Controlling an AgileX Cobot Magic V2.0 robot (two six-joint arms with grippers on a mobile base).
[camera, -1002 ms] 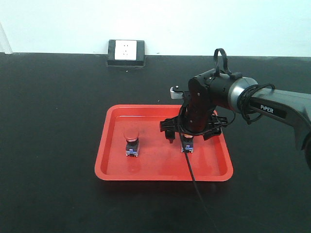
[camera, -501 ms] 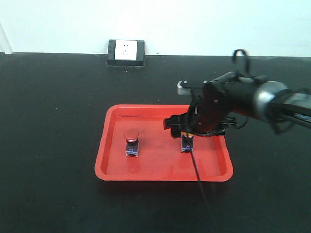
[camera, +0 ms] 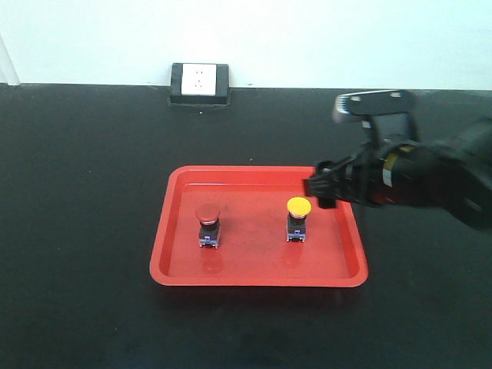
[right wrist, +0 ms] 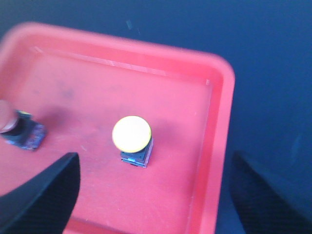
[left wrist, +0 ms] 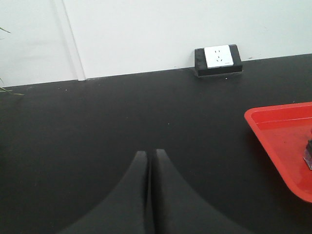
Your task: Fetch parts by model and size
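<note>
Right gripper point(right wrist: 151, 195) — your wrist view shows its two dark fingers point(right wrist: 46, 192) at the lower left and lower right corners of the frame, spread wide with nothing between them. In the front view the same gripper point(camera: 327, 184) sits right of centre, blurred, above the tray's right rim.

Yellow switch point(right wrist: 132, 139) — you see it upright at the middle of the right wrist frame, on the tray floor, clear of both fingers. In the front view it point(camera: 298, 217) stands in the tray's right half.

Red switch point(camera: 207, 224) — upright in the tray's left half, well apart from the yellow one. In the right wrist view it point(right wrist: 19, 130) is cut by the left edge.

Tray point(camera: 261, 277) — red, shallow, at the centre of the front frame on the black table point(camera: 84, 215).

Left gripper point(left wrist: 148, 195) — bottom centre of your left wrist view, fingers pressed together, holding nothing, over bare table; the tray's corner point(left wrist: 273, 122) shows at the right edge.

Socket point(camera: 200, 83) — white face in a black housing, upper left of centre, at the table's far edge against the wall.
</note>
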